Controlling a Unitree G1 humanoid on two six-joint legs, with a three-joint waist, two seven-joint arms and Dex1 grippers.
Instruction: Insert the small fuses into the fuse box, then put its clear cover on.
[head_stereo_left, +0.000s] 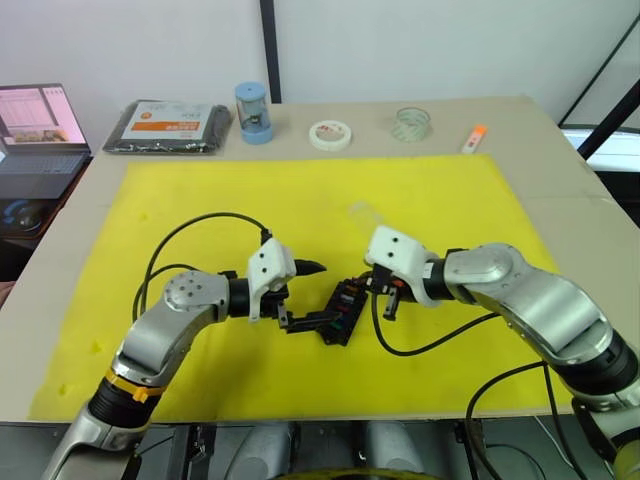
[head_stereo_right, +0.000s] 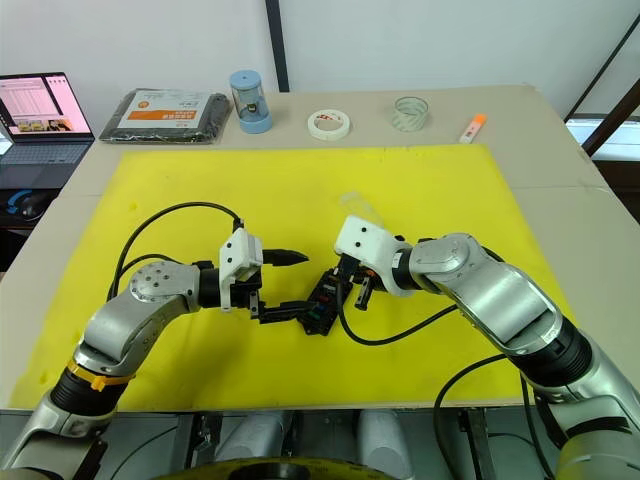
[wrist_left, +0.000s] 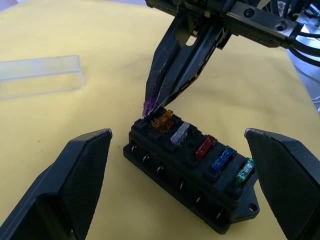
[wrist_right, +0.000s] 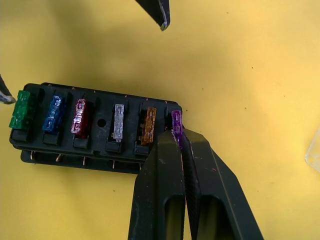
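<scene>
The black fuse box (head_stereo_left: 338, 312) lies on the yellow mat between my two grippers. Green (wrist_right: 20, 109), blue (wrist_right: 52, 113), red (wrist_right: 80, 116), clear (wrist_right: 118, 121) and amber (wrist_right: 148, 124) fuses sit in one row of its slots. My right gripper (wrist_right: 179, 137) is shut on a purple fuse (wrist_right: 176, 121), holding it at the end slot beside the amber one. My left gripper (wrist_left: 177, 132) is open, one finger by the green-fuse end of the box and the other over bare mat. The clear cover (wrist_left: 40, 75) lies flat on the mat just beyond the box.
Along the table's far edge stand a black packet with an orange label (head_stereo_left: 168, 125), a blue cylindrical container (head_stereo_left: 253, 112), a white tape roll (head_stereo_left: 330, 134), a clear tape roll (head_stereo_left: 411, 123) and an orange-tipped marker (head_stereo_left: 473, 138). A laptop (head_stereo_left: 38, 135) sits off the far left corner.
</scene>
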